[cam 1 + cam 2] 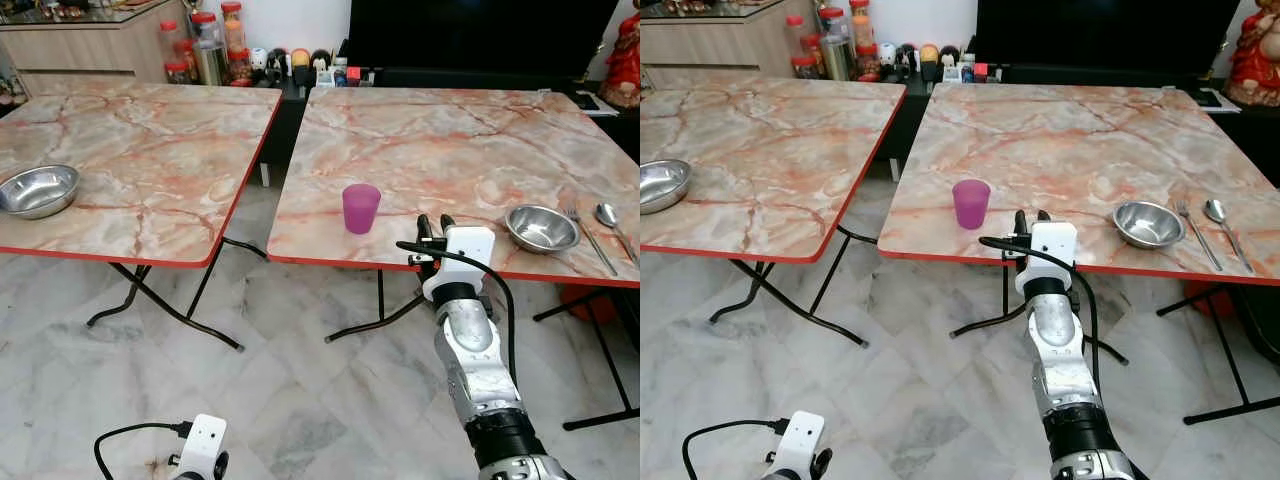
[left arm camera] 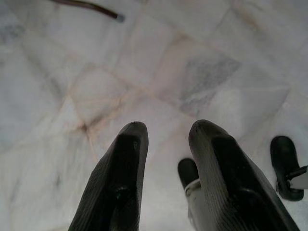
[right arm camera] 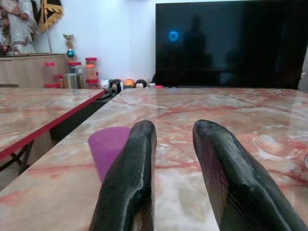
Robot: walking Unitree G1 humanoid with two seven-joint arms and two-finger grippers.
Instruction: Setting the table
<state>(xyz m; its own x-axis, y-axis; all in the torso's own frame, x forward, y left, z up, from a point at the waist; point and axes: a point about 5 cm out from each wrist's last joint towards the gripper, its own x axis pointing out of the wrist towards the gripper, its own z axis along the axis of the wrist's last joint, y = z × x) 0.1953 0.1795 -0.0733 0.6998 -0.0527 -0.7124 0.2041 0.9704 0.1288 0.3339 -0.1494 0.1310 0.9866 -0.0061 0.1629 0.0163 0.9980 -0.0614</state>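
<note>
A purple plastic cup (image 1: 360,208) stands upright near the front edge of the right marble table (image 1: 450,130). To its right on the same table are a steel bowl (image 1: 541,228), a fork (image 1: 588,232) and a spoon (image 1: 612,220). My right gripper (image 1: 435,222) is held level at the table's front edge, between the cup and the bowl, open and empty. In the right wrist view the cup (image 3: 108,147) shows just beside one finger (image 3: 134,173). A second steel bowl (image 1: 38,190) rests on the left table (image 1: 150,140). My left gripper (image 2: 166,130) hangs low over the floor, open.
A narrow gap separates the two folding tables, whose black legs (image 1: 170,305) splay over the marble floor. At the back stand a dark TV (image 1: 480,35), jars (image 1: 207,45), small figurines and a wooden cabinet (image 1: 80,45). A red statue (image 1: 625,60) is at the far right.
</note>
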